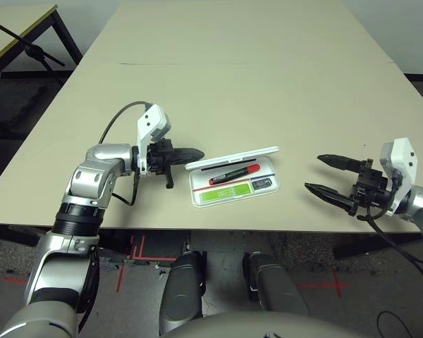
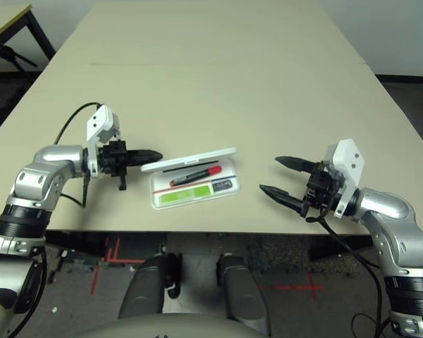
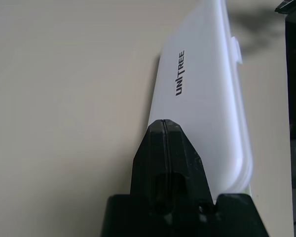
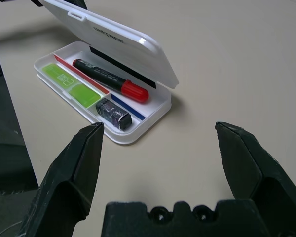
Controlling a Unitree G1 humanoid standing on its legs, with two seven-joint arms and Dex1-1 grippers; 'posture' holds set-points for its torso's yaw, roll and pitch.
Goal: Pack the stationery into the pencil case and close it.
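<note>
Two hands flank pencil case (image 1: 234,181), left hand (image 1: 192,153) near lid

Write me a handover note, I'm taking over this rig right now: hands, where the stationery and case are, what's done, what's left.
Left hand: shut, empty, at the left end of the pencil case, level with its half-raised lid.
Right hand: open, empty, off to the case's right, apart from it.
In the case: black marker, flat green pad, small block.
Done: all the stationery is packed.
Left: push the lid down until the case is closed.
</note>
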